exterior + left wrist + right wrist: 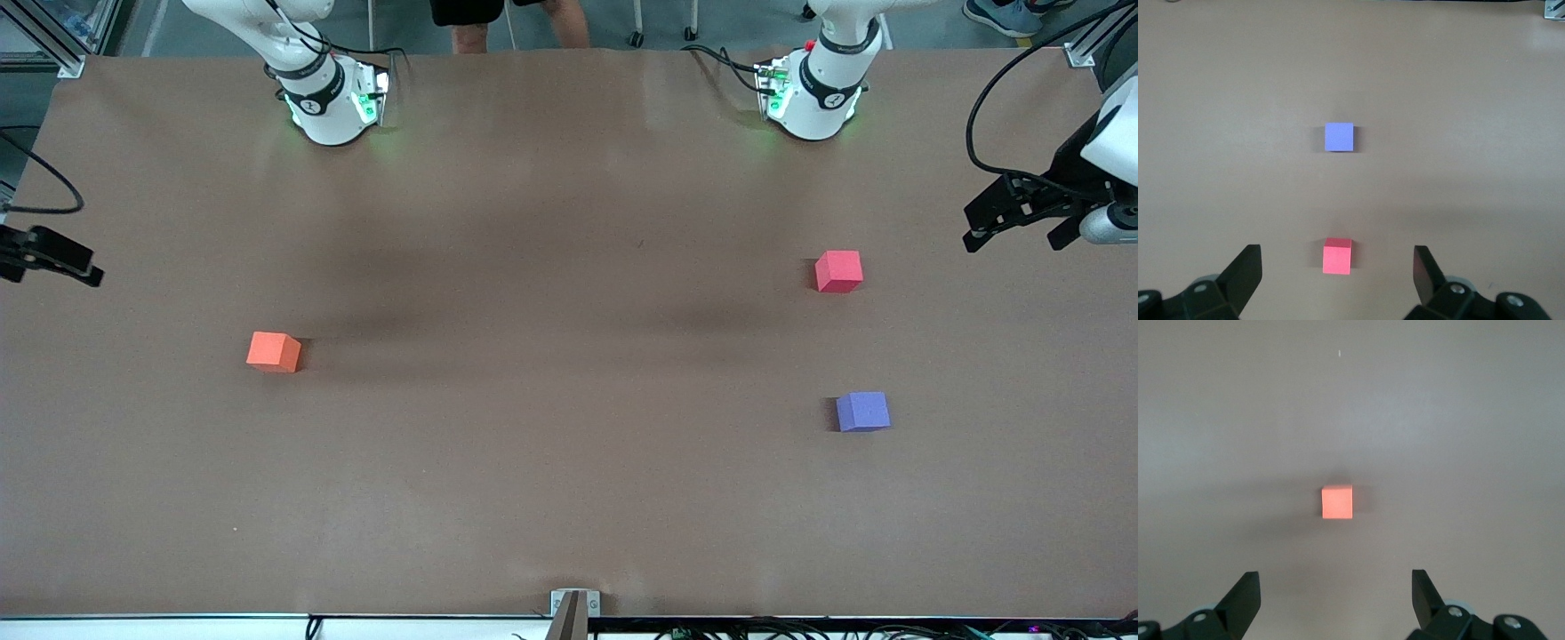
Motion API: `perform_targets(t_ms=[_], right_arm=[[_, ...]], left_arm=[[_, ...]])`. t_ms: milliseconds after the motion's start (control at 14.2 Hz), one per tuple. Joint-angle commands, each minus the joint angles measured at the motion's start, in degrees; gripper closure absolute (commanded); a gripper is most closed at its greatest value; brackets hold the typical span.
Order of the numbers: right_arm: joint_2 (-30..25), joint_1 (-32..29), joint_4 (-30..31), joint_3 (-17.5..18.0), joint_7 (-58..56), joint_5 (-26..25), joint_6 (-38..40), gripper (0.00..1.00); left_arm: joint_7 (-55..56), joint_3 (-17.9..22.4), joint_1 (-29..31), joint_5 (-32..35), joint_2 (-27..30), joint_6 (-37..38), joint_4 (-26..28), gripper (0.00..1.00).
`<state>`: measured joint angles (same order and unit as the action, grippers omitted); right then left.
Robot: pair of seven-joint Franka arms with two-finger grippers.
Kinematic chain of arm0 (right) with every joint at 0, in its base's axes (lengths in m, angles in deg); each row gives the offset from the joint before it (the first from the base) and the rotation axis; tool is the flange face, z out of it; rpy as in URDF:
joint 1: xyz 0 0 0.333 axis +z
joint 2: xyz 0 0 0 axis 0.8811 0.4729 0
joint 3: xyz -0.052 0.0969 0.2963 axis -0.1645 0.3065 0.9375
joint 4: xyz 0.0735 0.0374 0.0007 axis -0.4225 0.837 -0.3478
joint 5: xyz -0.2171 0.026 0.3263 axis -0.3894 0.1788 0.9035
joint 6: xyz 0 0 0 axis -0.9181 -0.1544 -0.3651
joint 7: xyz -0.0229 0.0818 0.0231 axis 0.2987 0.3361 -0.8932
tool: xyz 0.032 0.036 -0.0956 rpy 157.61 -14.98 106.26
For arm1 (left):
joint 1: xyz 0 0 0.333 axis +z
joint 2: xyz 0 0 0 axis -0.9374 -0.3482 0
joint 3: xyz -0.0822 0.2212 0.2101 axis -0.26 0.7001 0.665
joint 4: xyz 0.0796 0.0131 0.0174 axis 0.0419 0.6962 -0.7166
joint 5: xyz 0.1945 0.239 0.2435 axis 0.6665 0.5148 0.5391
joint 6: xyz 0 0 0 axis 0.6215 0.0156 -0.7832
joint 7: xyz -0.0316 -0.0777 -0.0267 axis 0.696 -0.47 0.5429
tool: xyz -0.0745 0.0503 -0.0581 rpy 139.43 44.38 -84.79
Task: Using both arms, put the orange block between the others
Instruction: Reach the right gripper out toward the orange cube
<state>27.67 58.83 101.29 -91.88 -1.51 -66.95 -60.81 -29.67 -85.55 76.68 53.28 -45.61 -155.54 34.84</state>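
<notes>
Purple cube [862,412] sits nearest, pinkish-red cube [838,271] at its twelve o'clock; orange block [274,352] lies alone toward the right arm's end of the counter [551,267]. Left gripper [1338,273] and right gripper [1336,595] hang spread wide, holding nothing.

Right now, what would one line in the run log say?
stage: start | orange block: untouched, right arm's end | pinkish-red cube, purple-blue cube: apart | left gripper, right gripper: fingers open, empty

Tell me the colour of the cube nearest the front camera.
Purple-blue cube; front view shows it best.
</notes>
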Motion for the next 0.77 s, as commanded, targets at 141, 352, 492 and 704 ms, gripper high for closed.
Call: perform_targets(t_ms=[141,352,492,704], right_arm=[[7.8,1.9,2.9,0.6,0.3,-1.9,-3.8,0.0],[12.2,0.6,6.0,0.5,0.2,-1.9,-9.3,0.0],[12.5,0.6,11.6,0.5,0.3,-1.9,-15.3,0.0],[13.0,0.6,19.1,0.5,0.4,-1.9,-23.5,0.0]], left_arm=[[0.0,-0.3,0.6,-0.8,0.8,0.0,0.7,0.0],[0.0,-0.3,0.6,-0.8,0.9,0.0,0.8,0.0],[0.0,-0.3,0.6,-0.8,0.9,0.0,0.9,0.0],[0.0,-0.3,0.6,-0.8,0.9,0.0,0.9,0.0]])
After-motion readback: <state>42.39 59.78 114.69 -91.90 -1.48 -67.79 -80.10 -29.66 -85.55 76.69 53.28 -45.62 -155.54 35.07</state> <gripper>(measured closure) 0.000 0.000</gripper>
